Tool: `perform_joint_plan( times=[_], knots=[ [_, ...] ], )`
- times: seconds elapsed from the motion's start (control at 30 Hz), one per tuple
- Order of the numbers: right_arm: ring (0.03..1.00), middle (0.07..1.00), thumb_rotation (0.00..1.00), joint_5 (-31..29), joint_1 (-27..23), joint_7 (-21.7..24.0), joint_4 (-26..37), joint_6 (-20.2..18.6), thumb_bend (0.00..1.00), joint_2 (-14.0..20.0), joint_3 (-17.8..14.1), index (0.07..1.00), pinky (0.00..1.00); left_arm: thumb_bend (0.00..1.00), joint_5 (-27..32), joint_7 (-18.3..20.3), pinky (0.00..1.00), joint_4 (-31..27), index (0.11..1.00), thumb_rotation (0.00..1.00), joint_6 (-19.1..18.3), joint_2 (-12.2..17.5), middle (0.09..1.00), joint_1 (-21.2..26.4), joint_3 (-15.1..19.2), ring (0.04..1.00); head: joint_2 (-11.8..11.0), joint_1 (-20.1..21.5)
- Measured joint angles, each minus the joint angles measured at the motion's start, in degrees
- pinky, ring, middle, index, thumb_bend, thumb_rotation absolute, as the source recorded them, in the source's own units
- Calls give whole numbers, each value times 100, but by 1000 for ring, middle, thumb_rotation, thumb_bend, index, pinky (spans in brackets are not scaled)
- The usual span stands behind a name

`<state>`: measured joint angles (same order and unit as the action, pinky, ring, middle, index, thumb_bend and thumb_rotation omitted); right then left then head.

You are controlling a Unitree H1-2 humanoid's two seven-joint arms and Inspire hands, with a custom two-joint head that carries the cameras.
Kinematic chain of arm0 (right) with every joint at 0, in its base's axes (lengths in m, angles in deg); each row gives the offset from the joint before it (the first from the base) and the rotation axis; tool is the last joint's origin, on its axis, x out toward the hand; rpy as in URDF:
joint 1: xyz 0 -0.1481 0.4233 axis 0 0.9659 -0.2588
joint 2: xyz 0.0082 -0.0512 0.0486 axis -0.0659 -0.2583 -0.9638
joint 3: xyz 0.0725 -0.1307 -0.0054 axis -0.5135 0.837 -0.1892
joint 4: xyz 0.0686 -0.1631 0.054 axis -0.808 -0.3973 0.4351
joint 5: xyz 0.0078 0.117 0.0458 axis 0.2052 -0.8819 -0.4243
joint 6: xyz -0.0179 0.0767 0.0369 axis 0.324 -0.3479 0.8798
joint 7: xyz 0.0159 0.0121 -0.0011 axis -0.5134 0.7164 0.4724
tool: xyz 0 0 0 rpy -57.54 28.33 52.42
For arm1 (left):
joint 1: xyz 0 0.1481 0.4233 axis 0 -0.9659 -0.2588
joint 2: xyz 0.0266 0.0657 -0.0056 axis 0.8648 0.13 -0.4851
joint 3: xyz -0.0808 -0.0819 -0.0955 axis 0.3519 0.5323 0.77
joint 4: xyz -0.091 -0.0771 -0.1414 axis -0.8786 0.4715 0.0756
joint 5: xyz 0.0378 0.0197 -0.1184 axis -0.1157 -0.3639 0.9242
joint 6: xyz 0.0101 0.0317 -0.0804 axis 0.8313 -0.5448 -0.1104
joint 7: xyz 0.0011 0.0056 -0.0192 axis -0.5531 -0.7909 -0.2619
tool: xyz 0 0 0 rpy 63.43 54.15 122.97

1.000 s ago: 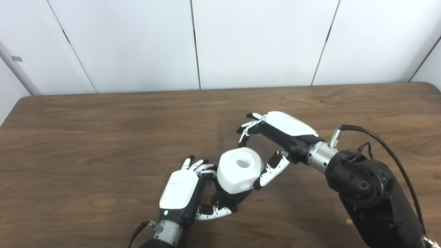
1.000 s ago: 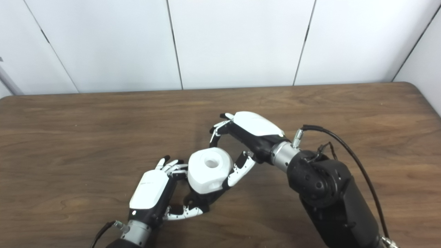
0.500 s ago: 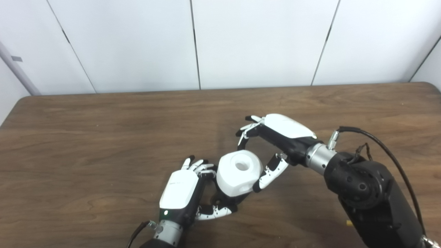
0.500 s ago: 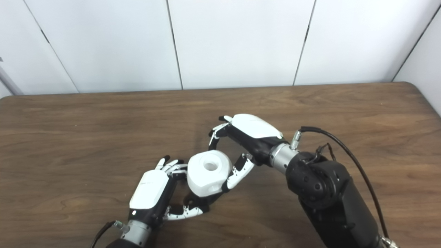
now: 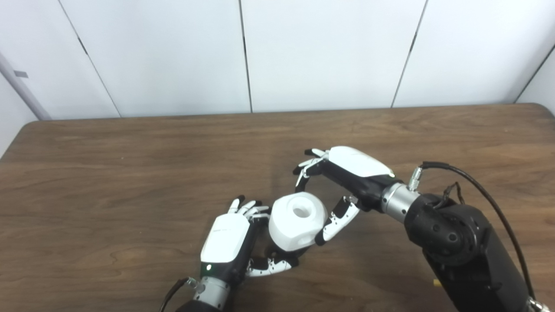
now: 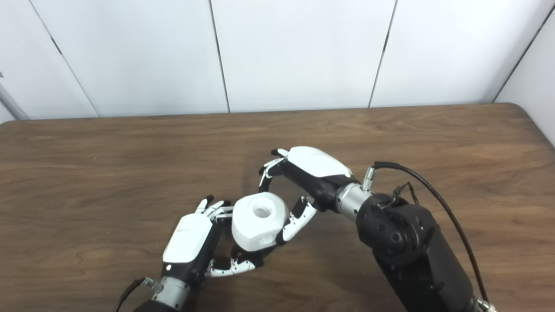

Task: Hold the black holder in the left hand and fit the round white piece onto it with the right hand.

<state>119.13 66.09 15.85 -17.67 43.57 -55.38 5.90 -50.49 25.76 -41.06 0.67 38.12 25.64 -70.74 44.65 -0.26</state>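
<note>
Held over black holder (image 5: 284, 252): round white piece (image 5: 297, 221), hole up, just right of left hand (image 5: 230, 245), whose fingers wrap holder. Right hand (image 5: 334, 190) gripping piece; thumb touches piece's right side, fingers arch above. Right eye view exposes slightly more holder under piece; left eye view mostly hides it. All above wooden table (image 6: 86, 173).

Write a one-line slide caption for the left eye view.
Left hand holds the black holder under the round white piece, right hand at its side, on a wooden table.
</note>
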Motion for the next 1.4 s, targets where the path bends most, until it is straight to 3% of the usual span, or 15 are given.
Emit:
perform_joint_plan(
  times=[1.03, 1.07, 1.13, 1.4],
  knots=[
    [977, 835, 149, 82, 154, -45, -3, 185, 525, 20, 34, 490, 1000, 520, 0, -8, 1000, 3, 487, 47, 0, -5, 783, 3, -11, 887, 9, -18],
    [976, 835, 188, 95, 154, -45, -3, 192, 755, 19, 34, 534, 1000, 520, 0, -7, 1000, 3, 487, 47, -4, -6, 783, 2, -11, 887, 9, -18],
    [976, 838, 239, 114, 154, -47, -3, 202, 950, 20, 33, 586, 1000, 520, 0, -7, 1000, 3, 487, 46, -5, -8, 783, 2, -11, 887, 9, -18],
    [983, 867, 341, 237, 166, -50, -25, 224, 1000, 25, 34, 665, 1000, 520, 0, -10, 1000, 6, 487, 46, 2, -7, 783, 9, -15, 888, 0, -9]
  ],
)
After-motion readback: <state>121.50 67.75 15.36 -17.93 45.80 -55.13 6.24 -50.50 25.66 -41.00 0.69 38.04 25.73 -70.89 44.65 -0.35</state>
